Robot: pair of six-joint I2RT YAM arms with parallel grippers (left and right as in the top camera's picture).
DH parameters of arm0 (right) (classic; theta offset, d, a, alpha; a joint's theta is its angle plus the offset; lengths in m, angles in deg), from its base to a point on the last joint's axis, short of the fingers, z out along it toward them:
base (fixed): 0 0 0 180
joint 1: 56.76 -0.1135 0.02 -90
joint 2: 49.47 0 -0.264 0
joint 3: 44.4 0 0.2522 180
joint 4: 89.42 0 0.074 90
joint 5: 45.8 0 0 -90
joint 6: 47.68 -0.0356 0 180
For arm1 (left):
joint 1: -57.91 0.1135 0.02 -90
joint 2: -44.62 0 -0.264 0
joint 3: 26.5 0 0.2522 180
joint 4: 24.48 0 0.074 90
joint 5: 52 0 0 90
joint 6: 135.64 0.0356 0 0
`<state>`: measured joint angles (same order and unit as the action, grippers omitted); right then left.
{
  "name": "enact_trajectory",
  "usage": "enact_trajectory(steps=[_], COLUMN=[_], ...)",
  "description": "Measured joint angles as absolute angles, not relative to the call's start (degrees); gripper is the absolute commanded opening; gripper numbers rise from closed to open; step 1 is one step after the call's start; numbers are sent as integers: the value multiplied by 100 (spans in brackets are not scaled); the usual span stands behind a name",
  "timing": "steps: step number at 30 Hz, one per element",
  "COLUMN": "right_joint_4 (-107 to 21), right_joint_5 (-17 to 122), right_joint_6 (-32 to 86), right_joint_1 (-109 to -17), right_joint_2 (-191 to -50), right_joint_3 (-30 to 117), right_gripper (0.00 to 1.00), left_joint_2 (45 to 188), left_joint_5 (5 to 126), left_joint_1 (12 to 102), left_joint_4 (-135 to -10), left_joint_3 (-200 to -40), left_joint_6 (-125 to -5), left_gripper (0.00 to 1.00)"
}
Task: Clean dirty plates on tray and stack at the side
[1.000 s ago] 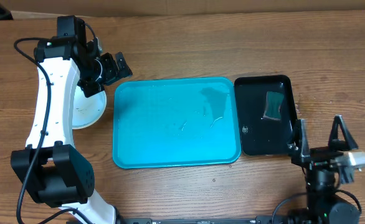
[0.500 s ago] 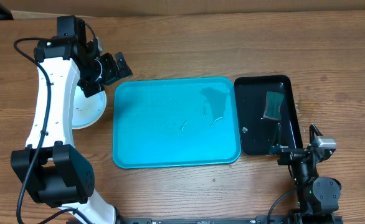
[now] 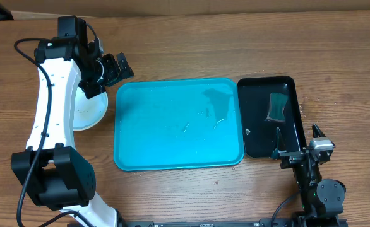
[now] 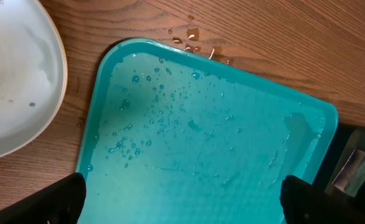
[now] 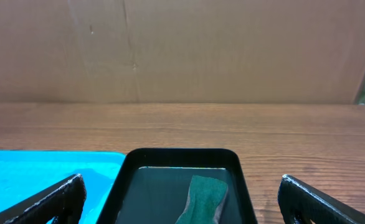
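Note:
The turquoise tray (image 3: 179, 123) lies mid-table, wet with droplets and with no plate on it; it also fills the left wrist view (image 4: 201, 137). A white plate (image 3: 87, 112) sits on the wood just left of the tray, partly under my left arm, and its rim shows at the top left (image 4: 14, 74). My left gripper (image 3: 107, 63) hovers open above the tray's far left corner (image 4: 182, 208). At the near right, my right gripper (image 3: 297, 133) stands open, level and facing the black tray (image 5: 182, 208). It holds nothing.
A glossy black tray (image 3: 268, 116) right of the turquoise one holds water and a green sponge (image 3: 277, 106), also seen ahead of the right gripper (image 5: 201, 196). Water drops (image 4: 192, 37) lie on the wood beyond the tray. A cardboard wall (image 5: 182, 50) backs the table.
The right gripper has shifted left and moved down at the near side of the black tray. The left arm, the tray and the plate have not moved.

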<state>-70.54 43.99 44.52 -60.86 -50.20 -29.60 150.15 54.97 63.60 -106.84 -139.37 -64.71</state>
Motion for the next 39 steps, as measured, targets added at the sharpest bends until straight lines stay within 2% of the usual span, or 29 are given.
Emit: enact_trajectory(steps=[29, 34, 39], right_joint_4=[-7054, -7051, -7049], right_joint_5=[4399, 4399, 4399], right_joint_6=[4493, 4493, 4495], right_joint_1=[-6086, -6086, -6086], right_joint_2=[-5020, -5020, -5020], right_joint_3=[-2960, -2960, -2960], right_gripper=[100, 100, 100], left_joint_2=[14976, 14353, 12893], left_joint_5=[5425, 5276, 5187], left_joint_1=[6323, 6168, 6050], left_joint_4=[-10684, -10682, -10651], left_joint_3=[-13937, -13933, -13930], left_joint_6=[-6471, -6469, -6469], left_gripper=[100, 100, 100])
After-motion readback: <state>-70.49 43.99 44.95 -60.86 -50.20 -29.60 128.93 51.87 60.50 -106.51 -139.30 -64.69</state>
